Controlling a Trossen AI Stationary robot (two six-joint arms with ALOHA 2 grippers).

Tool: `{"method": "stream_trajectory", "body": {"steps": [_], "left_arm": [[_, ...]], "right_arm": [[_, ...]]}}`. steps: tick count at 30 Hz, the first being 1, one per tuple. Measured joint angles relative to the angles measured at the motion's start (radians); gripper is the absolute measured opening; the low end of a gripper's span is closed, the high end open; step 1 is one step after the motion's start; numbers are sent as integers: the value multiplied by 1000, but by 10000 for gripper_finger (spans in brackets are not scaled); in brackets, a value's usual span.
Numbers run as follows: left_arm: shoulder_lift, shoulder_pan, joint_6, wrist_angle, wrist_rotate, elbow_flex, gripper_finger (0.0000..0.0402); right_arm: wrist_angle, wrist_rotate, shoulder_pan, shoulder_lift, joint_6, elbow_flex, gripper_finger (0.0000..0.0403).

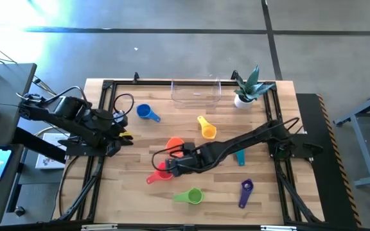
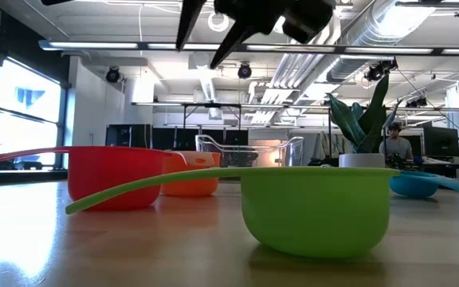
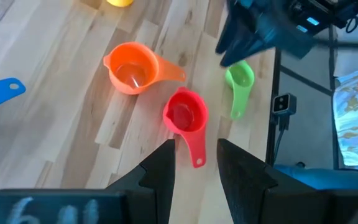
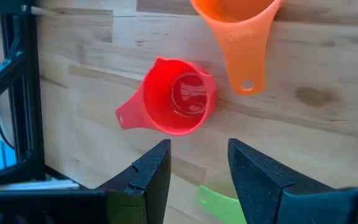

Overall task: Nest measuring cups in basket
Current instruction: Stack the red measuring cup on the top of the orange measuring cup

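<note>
I am hovering my right gripper (image 4: 197, 171) over the red measuring cup (image 4: 178, 96), fingers apart and holding nothing. The cup is sitting upright on the table (image 1: 262, 199), near the middle and toward the front edge, with the orange measuring cup (image 4: 238, 28) just beside it. To grip cleanly, I judge I should descend straight down so one finger goes inside the rim and one outside, staying clear of the orange handle.

My left gripper (image 3: 196, 165) is waiting at the table's left edge, fingers apart, empty.

The green cup (image 1: 190, 196) is lying near the front edge, the purple cup (image 1: 245, 191) toward the front right corner. The clear basket (image 1: 196, 94) is standing at the back edge and looks empty; no cup is nested yet.
</note>
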Motion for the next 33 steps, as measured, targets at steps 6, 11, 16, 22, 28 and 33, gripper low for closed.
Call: {"method": "stream_trajectory", "body": {"steps": [6, 11, 16, 22, 28, 33], "left_arm": [[-3, 0, 3, 0, 0, 0, 111], [-3, 0, 4, 0, 0, 0, 111], [-3, 0, 10, -1, 0, 0, 108], [-3, 0, 20, -2, 0, 0, 108], [-3, 0, 19, -6, 1, 0, 106], [-3, 0, 26, -13, 1, 0, 106]], "right_arm": [[100, -1, 0, 63, 29, 0, 152], [152, -2, 2, 105, 57, 0, 152], [151, -23, 10, 132, 103, 0, 152], [155, -17, 14, 154, 114, -1, 152], [177, -6, 13, 176, 117, -1, 152], [193, 5, 8, 202, 125, 0, 152]]}}
